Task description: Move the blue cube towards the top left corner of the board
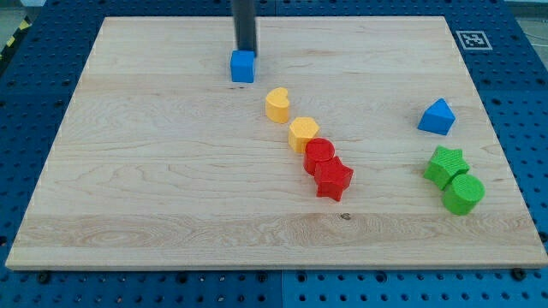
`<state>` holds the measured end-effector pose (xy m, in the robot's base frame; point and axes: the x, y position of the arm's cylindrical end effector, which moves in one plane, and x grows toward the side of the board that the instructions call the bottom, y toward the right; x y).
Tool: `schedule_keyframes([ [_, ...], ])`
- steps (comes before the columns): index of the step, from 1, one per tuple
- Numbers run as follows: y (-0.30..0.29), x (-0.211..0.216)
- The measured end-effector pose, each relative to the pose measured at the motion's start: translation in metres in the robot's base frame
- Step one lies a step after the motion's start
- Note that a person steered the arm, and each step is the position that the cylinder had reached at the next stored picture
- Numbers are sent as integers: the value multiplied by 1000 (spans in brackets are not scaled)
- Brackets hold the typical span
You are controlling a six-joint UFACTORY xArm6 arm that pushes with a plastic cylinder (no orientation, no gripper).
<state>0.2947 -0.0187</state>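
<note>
- The wooden board fills most of the view and lies on a blue perforated table; a small black-and-white marker sits at the board's top right corner.
- My rod comes down from the view's top, and I carry no claw, so nothing of mine opens, closes or holds anything.
- My tip stands at the top edge of the blue cube, just touching it or nearly so.
- The blue cube lies in the board's upper part, left of centre, well apart from the top left corner.
- A diagonal row runs down to the view's right: yellow heart, yellow hexagon, red cylinder, red star, the last three touching.
- At the right, a blue triangular block stands alone above a green star touching a green cylinder.
</note>
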Motion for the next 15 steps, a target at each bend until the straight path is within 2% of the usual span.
schedule_keyframes([
  [1,51,4],
  [2,47,36],
  [3,12,48],
  [4,-29,42],
  [6,-47,16],
  [9,-154,13],
  [11,-151,3],
  [12,-151,-17],
  [14,-199,-32],
  [15,-194,-35],
])
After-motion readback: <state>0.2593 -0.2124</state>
